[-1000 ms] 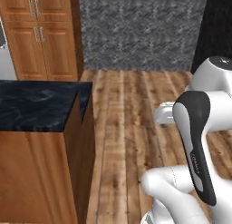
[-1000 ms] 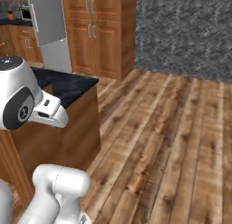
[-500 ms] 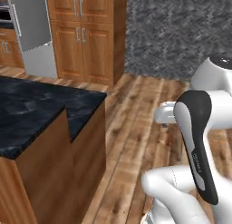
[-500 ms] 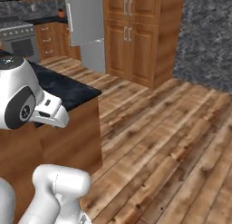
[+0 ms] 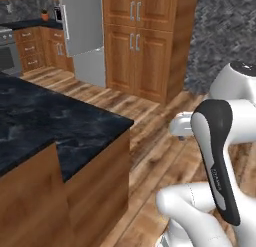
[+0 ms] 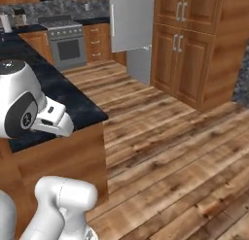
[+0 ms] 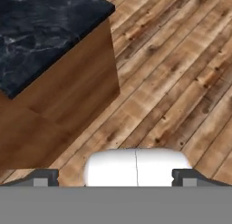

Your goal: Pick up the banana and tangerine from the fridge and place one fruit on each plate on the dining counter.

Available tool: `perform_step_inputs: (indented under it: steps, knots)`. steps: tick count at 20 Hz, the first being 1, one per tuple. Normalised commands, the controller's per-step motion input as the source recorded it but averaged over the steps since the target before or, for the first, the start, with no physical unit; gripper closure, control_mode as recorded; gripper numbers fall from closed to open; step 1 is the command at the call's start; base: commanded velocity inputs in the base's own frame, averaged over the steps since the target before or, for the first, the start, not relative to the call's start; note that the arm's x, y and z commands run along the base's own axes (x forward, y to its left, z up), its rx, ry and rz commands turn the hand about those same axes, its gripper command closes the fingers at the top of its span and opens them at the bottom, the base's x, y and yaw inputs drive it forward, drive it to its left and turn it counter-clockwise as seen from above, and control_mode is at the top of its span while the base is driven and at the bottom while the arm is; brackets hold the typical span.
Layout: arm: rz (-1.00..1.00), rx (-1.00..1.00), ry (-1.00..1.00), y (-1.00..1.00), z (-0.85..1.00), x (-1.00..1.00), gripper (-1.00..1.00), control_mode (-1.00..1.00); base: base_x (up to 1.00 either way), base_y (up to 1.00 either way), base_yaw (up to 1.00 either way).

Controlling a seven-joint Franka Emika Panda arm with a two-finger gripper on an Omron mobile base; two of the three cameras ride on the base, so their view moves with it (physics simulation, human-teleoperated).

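In the left base view, the fridge (image 5: 82, 36) stands closed left of centre, beside tall wooden cabinets (image 5: 142, 41), with the dining counter (image 5: 45, 131) near on the left. The banana and tangerine are presumably behind that door, out of sight.

The right base view puts the fridge (image 6: 131, 32) far across the wood floor (image 6: 170, 151), a stove (image 6: 68, 40) to its left.

In the hand view, the gripper (image 7: 115, 177) has its jaws wide apart and empty over the floor beside the counter. Judged by kind, both fruits are light and bruise easily; the banana suits a mid-length grip, the tangerine a gentle one across its widest part.
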Motion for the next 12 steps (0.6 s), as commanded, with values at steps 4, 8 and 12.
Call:
perform_step_inputs:
  steps: [4,8,12]
  knots:
    - [0.0,0.0,0.0,0.0,0.0,0.0,-1.0,1.0,0.84,-0.98,0.48]
    - [0.0,0.0,0.0,0.0,0.0,0.0,-1.0,1.0,0.65,-0.95,0.52]
    - [0.0,0.0,0.0,0.0,0.0,0.0,-1.0,1.0,0.61,-0.88,0.55]
